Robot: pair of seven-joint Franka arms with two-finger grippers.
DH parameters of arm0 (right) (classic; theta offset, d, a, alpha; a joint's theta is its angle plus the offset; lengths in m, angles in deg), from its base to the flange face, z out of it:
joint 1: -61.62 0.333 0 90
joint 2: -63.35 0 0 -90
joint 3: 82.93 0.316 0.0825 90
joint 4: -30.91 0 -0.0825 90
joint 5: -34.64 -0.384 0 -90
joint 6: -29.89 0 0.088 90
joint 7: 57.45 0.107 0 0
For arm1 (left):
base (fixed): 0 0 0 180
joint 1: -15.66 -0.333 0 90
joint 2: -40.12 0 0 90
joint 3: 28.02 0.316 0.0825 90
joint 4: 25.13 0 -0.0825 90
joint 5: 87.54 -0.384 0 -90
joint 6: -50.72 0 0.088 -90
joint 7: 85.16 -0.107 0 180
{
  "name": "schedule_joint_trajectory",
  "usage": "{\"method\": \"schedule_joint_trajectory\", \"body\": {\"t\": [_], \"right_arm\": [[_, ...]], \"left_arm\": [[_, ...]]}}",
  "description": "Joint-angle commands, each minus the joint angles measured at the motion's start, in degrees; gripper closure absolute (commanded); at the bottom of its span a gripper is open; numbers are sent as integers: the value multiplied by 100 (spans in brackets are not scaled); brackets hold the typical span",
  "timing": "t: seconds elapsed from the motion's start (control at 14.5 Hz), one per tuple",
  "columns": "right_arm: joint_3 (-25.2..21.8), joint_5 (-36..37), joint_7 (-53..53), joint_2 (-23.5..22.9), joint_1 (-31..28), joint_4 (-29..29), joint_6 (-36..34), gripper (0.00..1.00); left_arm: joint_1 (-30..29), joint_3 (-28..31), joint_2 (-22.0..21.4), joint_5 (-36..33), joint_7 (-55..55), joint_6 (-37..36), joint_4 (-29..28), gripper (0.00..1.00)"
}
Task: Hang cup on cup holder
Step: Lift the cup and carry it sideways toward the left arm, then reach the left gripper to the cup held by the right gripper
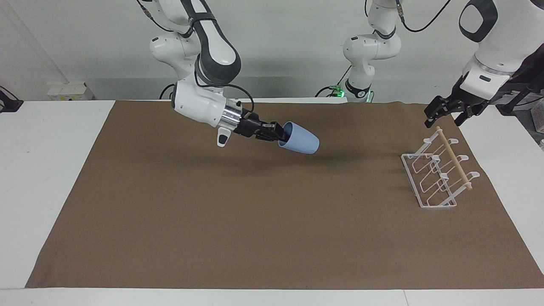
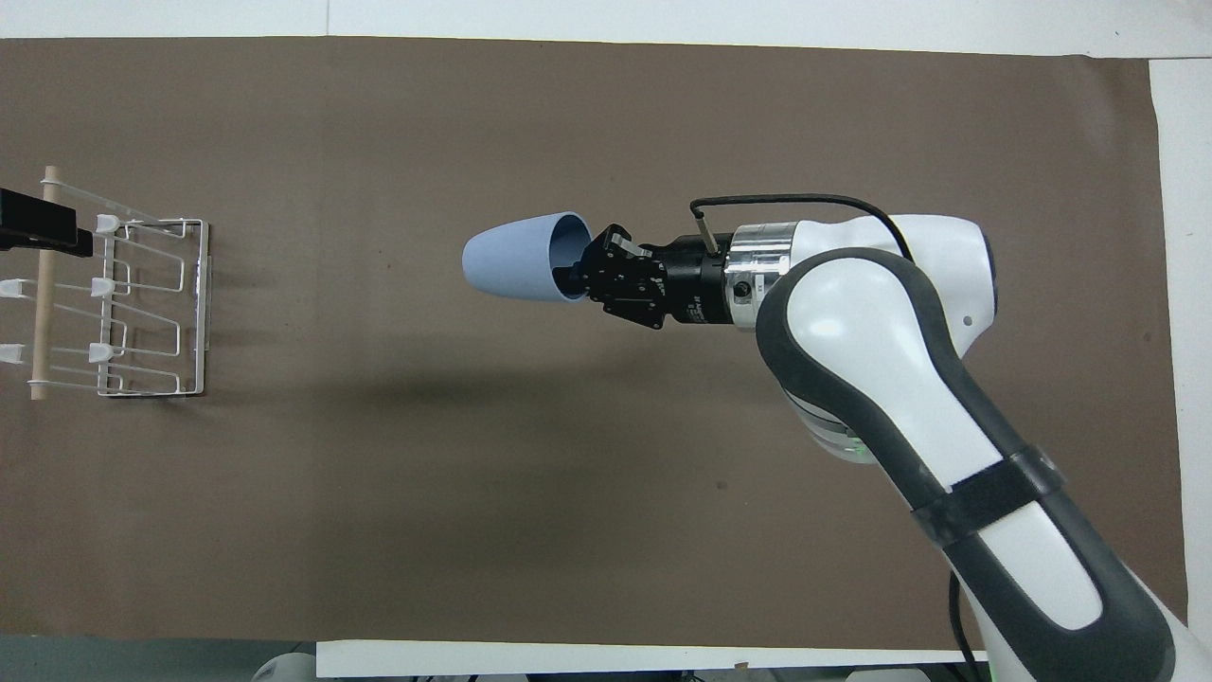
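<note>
step: I was carrying the cup across toward the holder, cup up in the air over the middle of the brown mat.
right claw: clamped on the cup's rim, one finger inside the mouth, the other outside the wall.
left claw: fingers apart, waiting high above the holder; touching nothing that I could see.
cup axis: long axis near level, tipped a little down at the base; base led toward the holder, mouth faced back to the right claw.
holder: stood on the mat at the left arm's end of the bench, well apart from the cup; prongs slanted up toward the dowel, all bare.
how to do it well: my judgement was that the mouth must turn to face a prong before the approach, then slide on along the prong's slant.
risk: a rim pinch may let the cup swing; I would go slowly.
</note>
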Motion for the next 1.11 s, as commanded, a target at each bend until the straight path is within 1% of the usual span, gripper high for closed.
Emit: {"method": "schedule_joint_trajectory", "body": {"t": [0.0, 0.07, 0.14, 0.21, 0.28, 0.41, 0.62, 0.83, 0.9, 1.04], "right_arm": [[-28, -322, 28, 166, 161, -213, 63, 100], [-28, -339, 28, 149, 171, -213, 63, 100], [-28, -348, 28, 140, 188, -213, 54, 100], [-28, -348, 37, 140, 223, -213, 63, 100], [-28, -348, 37, 140, 232, -222, 63, 100], [-28, -348, 45, 140, 224, -222, 54, 100], [-28, -348, 45, 140, 224, -231, 54, 100], [-28, -348, 45, 148, 233, -284, 54, 100], [-28, -348, 45, 148, 233, -284, 54, 100], [-28, -348, 63, 148, 233, -292, 46, 100]], "left_arm": [[17, -25, -254, -71, 195, -59, -282, 0], [17, -33, -325, -27, 256, -6, -431, 0], [26, -42, -378, -9, 492, 99, -572, 0], [165, -51, -448, 8, 885, 187, -712, 0], [340, -60, -449, 52, 1446, 266, -757, 0], [692, -51, -361, 498, 2895, 642, -775, 0], [1035, -51, -220, 1114, 4602, 1065, -775, 0], [1448, -60, -176, 1475, 6315, 1513, -1003, 0], [1624, -60, -185, 1598, 6852, 1750, -1134, 0], [1836, -60, -176, 1853, 7522, 1936, -1232, 0]]}}
